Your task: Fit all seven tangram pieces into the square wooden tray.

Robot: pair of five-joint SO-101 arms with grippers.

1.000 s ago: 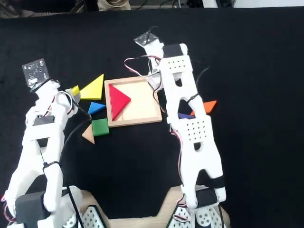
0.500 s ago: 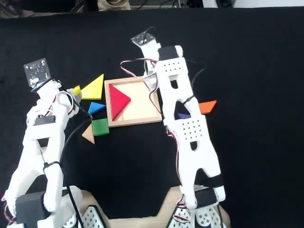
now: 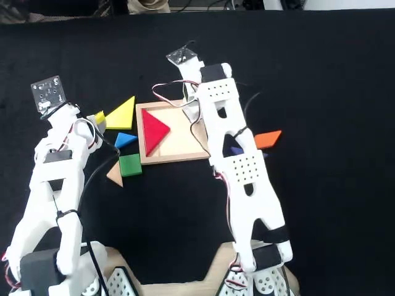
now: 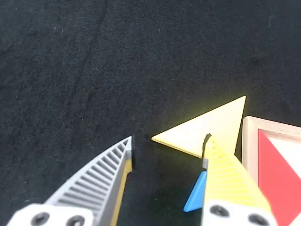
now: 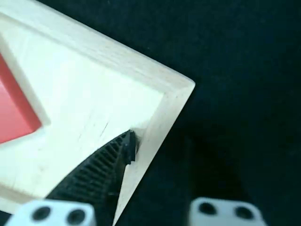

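Observation:
The square wooden tray [image 3: 179, 154] lies mid-table with a red triangle [image 3: 153, 129] in its left half. A yellow triangle [image 3: 121, 114], blue triangle [image 3: 124, 139], green square [image 3: 130, 164] and tan triangle [image 3: 115, 174] lie left of it. An orange piece [image 3: 269, 139] and a dark blue piece [image 3: 237, 150], partly under the arm, lie to the right. My left gripper [image 4: 169, 139] stands open beside the yellow triangle [image 4: 207, 128]. My right gripper [image 5: 162, 141] is open at a tray corner [image 5: 174, 89], one fingertip [image 5: 128, 143] inside against the rim.
Black cloth covers the table. The right arm [image 3: 237, 160] lies along the tray's right edge. The arm bases stand at the near edge. The blue triangle [image 4: 195, 193] and the tray rim [image 4: 249, 141] sit beside my left gripper's yellow finger.
The right arm has swung left toward the tray, bringing its gripper over the tray's far right corner. The left arm and the pieces have stayed put.

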